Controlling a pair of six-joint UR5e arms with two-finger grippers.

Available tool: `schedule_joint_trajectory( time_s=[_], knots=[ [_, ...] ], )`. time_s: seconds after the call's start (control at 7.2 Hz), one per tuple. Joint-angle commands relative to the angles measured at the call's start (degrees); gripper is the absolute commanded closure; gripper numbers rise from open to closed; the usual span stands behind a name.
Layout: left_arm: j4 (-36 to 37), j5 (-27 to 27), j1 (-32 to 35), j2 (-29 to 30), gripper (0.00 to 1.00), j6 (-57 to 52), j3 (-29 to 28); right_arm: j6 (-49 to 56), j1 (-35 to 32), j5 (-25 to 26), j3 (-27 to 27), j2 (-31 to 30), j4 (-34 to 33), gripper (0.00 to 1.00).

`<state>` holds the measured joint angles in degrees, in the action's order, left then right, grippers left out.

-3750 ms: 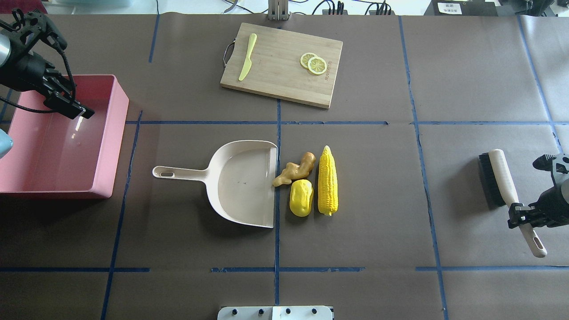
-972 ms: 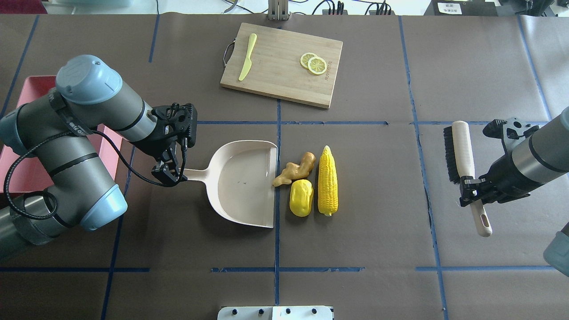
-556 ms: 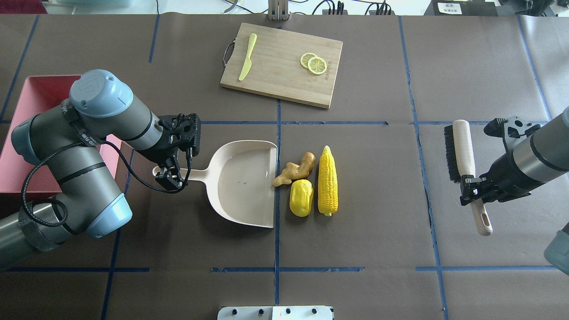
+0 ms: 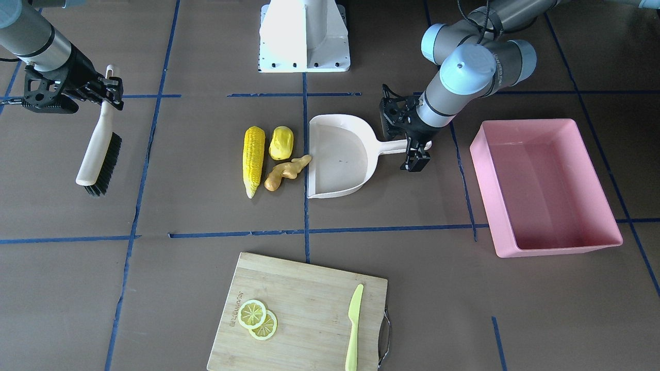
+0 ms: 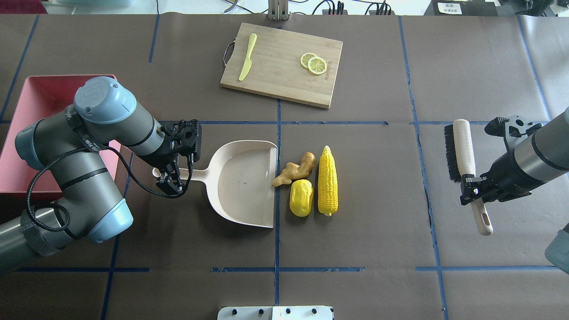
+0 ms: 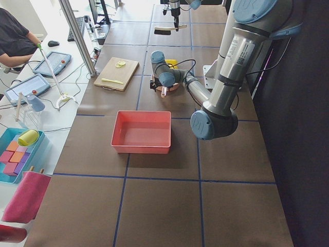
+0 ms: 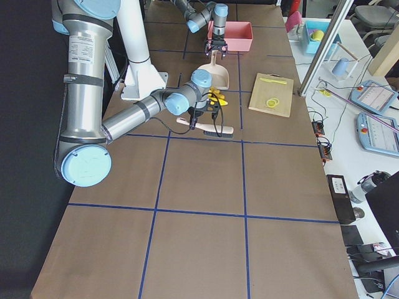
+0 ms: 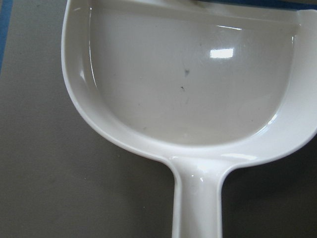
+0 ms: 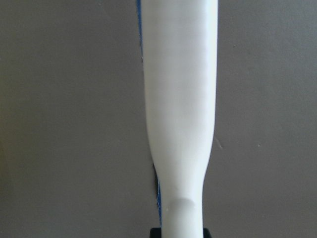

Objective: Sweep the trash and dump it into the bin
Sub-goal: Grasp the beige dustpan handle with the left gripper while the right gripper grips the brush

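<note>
The cream plastic dustpan (image 5: pixel 242 182) lies flat on the brown surface (image 5: pixel 378 231) with its open mouth toward the trash, so one push can carry everything in. The tan knobbly ginger root (image 5: pixel 295 169) touches the pan's lip. The small yellow lumpy vegetable (image 5: pixel 301 198) sits just beside the lip, and the long yellow corn cob (image 5: pixel 327 180) lies parallel to it behind both. The left tool (image 5: pixel 171 180) is at the pan's handle, probably to steady it against the push and later lift it; whether it is clamped there I cannot tell. The right tool (image 5: pixel 473 191) is clamped on the handle of a white brush with black bristles (image 5: pixel 460 151), well apart from the trash, bristles turned toward it. The large pink rectangular plastic bin (image 4: pixel 559 246) waits empty on the left arm's side, a short carry for dumping.
</note>
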<state>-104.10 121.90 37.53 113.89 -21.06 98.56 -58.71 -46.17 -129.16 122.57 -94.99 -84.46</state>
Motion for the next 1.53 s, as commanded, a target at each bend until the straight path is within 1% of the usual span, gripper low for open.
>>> schedule_joint_trajectory(
  time_s=[0.0,0.14,0.42,0.69,0.83,1.11,1.25,1.39],
  knots=[
    [0.4,-1.0,-2.3,0.1,0.01,0.3,-0.3,0.0,-0.2,-0.7,0.1,0.1,0.0,1.00],
    [0.4,-1.7,-2.3,0.3,0.00,0.4,-0.3,0.0,-0.3,-0.7,0.1,0.1,0.0,1.00],
    [0.3,-6.3,-2.3,0.5,0.00,0.5,-0.3,0.0,-0.3,-0.8,0.0,0.2,0.0,1.00],
    [0.5,-6.4,-2.4,0.9,0.00,0.6,-0.2,0.0,-0.4,-0.8,0.0,0.2,0.0,1.00],
    [0.5,-6.2,-2.4,1.0,0.05,0.7,-0.3,0.0,-0.4,-0.8,0.0,0.2,0.0,1.00],
    [1.9,-6.0,-2.4,0.8,0.40,0.8,0.4,0.0,-0.6,-0.8,0.1,0.2,0.0,1.00],
    [4.3,-5.8,-2.4,0.9,0.61,0.8,1.5,0.0,-0.6,-0.9,0.0,0.2,0.0,1.00],
    [8.0,-5.8,-2.4,0.8,0.90,0.8,3.2,0.0,-0.6,-1.4,0.1,0.2,0.0,1.00]
  ],
)
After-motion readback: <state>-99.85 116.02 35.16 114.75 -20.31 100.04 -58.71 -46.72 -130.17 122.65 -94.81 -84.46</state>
